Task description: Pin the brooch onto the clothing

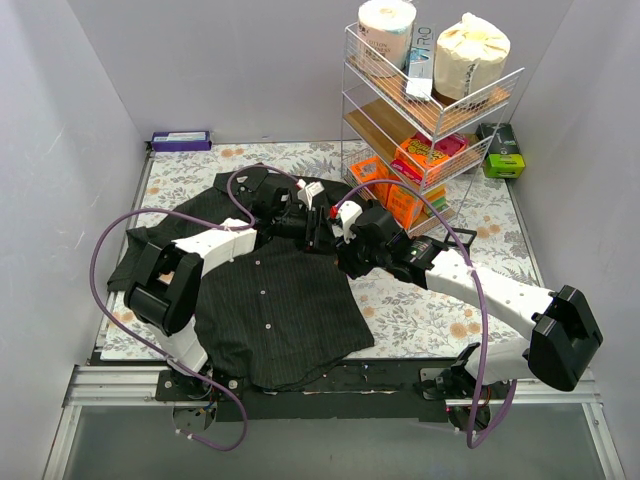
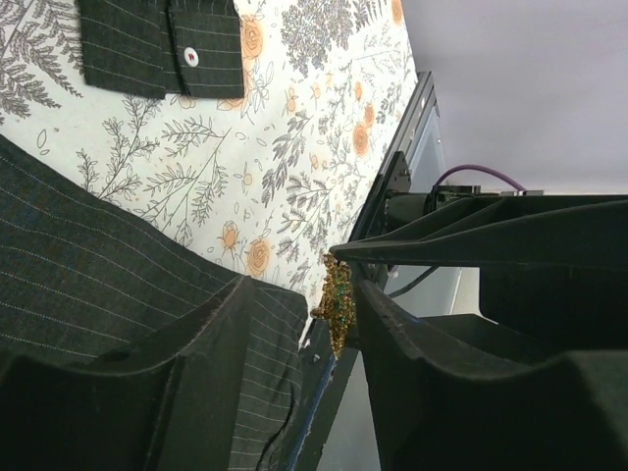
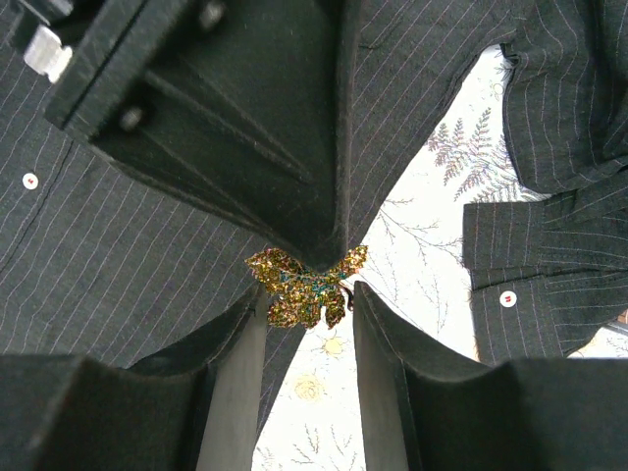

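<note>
Right tool (image 3: 307, 294) — brooch (image 3: 294, 280) between its fingers (image 3: 388, 339)

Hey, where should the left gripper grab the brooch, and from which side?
Probably pinch the brooch across its flat faces, at the part clear of the right gripper, coming from opposite it. It sits edge-on between the fingers of the left gripper, so each pad faces a flat side.

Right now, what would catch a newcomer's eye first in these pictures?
First, the glittery gold brooch, sitting right at the fingertips of the left gripper and the right gripper, which meet over the black pinstriped shirt spread on the floral tablecloth. Next, the wire rack at the back right, stacked with toilet rolls and bright orange boxes.
</note>
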Controlling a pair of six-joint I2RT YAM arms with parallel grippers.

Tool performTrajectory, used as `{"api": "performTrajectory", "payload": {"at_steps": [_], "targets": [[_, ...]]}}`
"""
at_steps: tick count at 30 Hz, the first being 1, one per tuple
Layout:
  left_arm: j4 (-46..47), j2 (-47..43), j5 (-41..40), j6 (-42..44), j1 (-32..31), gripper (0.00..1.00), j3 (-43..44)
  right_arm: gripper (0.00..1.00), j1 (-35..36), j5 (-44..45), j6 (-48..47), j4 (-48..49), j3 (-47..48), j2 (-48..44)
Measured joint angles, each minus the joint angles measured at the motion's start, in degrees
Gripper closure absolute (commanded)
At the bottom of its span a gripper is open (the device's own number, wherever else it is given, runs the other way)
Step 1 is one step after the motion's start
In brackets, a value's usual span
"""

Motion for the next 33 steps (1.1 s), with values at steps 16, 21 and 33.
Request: {"api": "performTrajectory", "payload": {"at_steps": [16,21,33], "targets": [[2.29,0.94,3.04,-1.75,-0.66,1.0,0.02,0.88,0.0,0.7,0.0,1.01,-0.02,0.0],[2.58,1.22,3.67,-2.45,-0.59,1.0,0.02,0.79,0.04,1.31,0.0,0.96,-0.07,0.0],[4.02,1.22,0.68,-3.26,-0.39,1.0,-0.02,0.32,2.01,7.15,-0.33,1.09,-0.07,-0.59]]}}
